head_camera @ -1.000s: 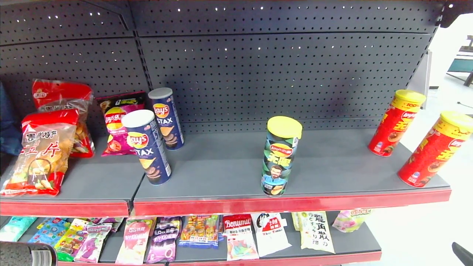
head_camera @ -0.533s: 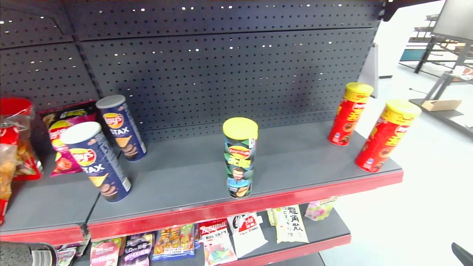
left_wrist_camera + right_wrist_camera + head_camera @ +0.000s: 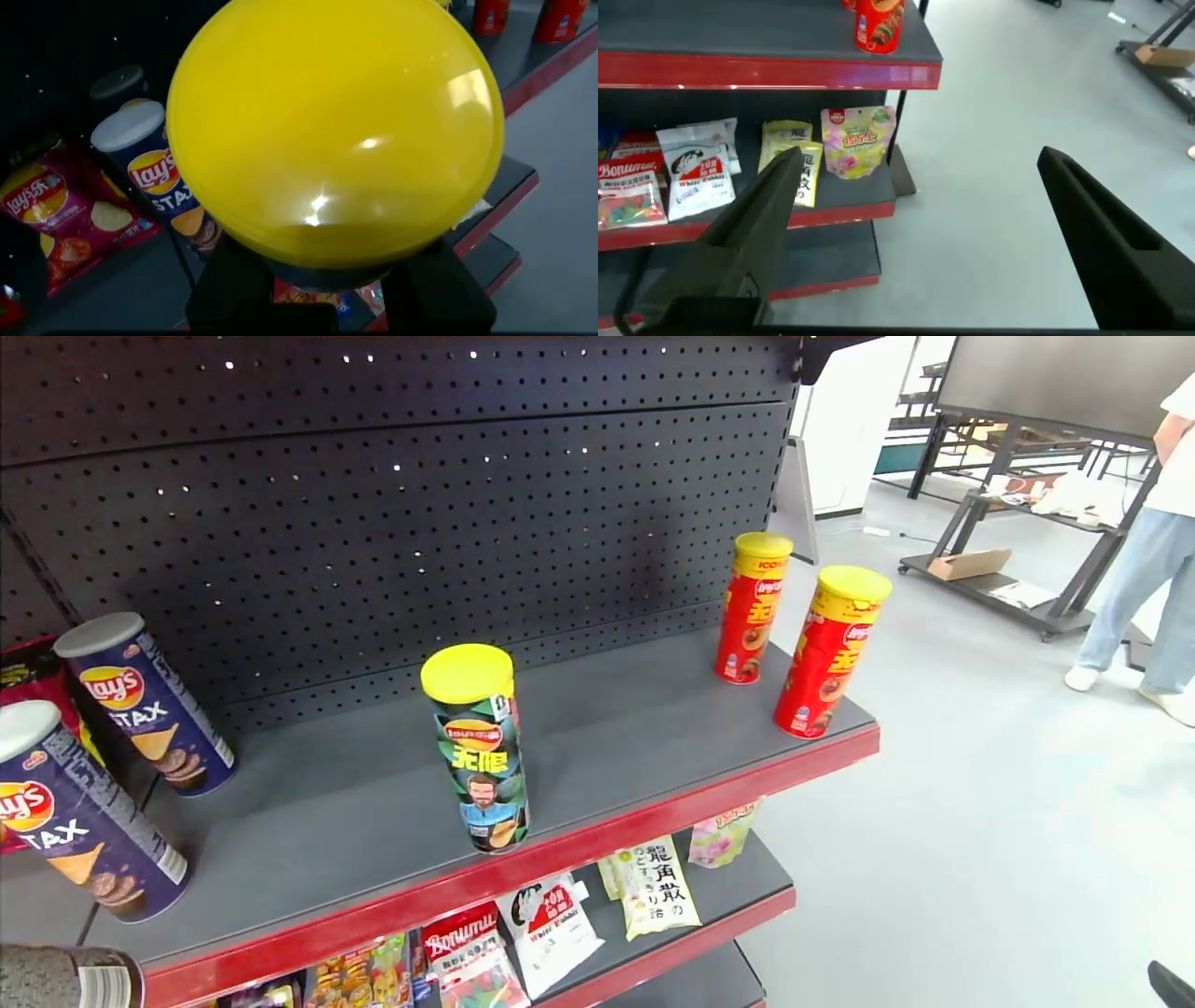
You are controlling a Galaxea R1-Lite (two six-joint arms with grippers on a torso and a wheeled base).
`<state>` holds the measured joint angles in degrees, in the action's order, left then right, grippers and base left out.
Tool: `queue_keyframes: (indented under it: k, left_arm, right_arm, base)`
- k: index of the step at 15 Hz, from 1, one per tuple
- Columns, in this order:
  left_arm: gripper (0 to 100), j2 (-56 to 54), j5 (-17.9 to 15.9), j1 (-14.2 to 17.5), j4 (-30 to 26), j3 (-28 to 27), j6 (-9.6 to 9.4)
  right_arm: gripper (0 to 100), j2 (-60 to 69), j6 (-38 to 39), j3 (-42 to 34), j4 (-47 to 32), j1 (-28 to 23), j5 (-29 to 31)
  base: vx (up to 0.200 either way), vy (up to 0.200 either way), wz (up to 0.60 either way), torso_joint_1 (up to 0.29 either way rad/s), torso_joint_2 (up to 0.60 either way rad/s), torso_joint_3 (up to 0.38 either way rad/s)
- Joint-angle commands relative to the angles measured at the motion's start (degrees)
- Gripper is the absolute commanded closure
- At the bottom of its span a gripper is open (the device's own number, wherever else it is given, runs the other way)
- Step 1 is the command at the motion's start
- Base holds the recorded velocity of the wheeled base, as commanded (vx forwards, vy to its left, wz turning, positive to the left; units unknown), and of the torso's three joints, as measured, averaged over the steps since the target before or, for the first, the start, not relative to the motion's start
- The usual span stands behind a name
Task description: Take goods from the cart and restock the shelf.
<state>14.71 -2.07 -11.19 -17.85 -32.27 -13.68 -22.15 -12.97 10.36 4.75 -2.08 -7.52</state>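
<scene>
Only the camera has swung right along the shelf [image 3: 607, 728]; the cans on it stand as before.
Left gripper [image 3: 336, 299] is closed round a yellow-lidded can [image 3: 332, 131], dark fingers at either side of its body under the lid, held low at the robot's left in front of the shelf. Right gripper [image 3: 917, 159] hangs with jaws spread wide and nothing between them, over the floor off the end of the lower shelf [image 3: 831, 217]. On the upper board a green can [image 3: 476, 747] stands upright near the front edge, two red cans [image 3: 752, 607] close together at the right end, two blue cans [image 3: 145, 700] at the left. Snack packets [image 3: 551, 924] lie on the lower shelf.
</scene>
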Motion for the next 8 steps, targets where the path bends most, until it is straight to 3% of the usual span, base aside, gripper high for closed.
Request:
queue_keyframes:
  k: [1, 4, 6, 7, 8]
  left_arm:
    - [100, 1.1, -0.4, -2.5, 0.0, 0.2, 0.05]
    - [100, 6.2, -0.2, -4.0, 2.4, 0.5, 2.08]
    - [100, 11.4, -0.3, -4.0, 6.7, 0.5, 3.92]
    - [100, 16.9, -1.0, -4.0, 12.1, 1.0, 6.21]
    - [100, 19.3, -2.5, -4.0, 15.0, 1.6, 6.47]
  right_arm:
    - [0, 9.1, 0.1, -3.9, -0.1, 0.0, 0.1]
    - [0, 17.9, 0.6, -5.4, -3.3, -0.1, 0.8]
    - [0, 18.9, 0.8, -6.9, -4.4, 0.4, 3.0]
    - [0, 19.0, 2.3, -8.8, -3.5, 0.5, 6.0]
    - [0, 20.1, 4.4, -9.6, -3.1, 1.3, 5.9]
  base:
    - [0.000, 0.000, 0.00, 0.000, 0.00, 0.000]
    - [0.000, 0.000, 0.00, 0.000, 0.00, 0.000]
    - [0.000, 0.000, 0.00, 0.000, 0.00, 0.000]
    - [0.000, 0.000, 0.00, 0.000, 0.00, 0.000]
    - [0.000, 0.000, 0.00, 0.000, 0.00, 0.000]
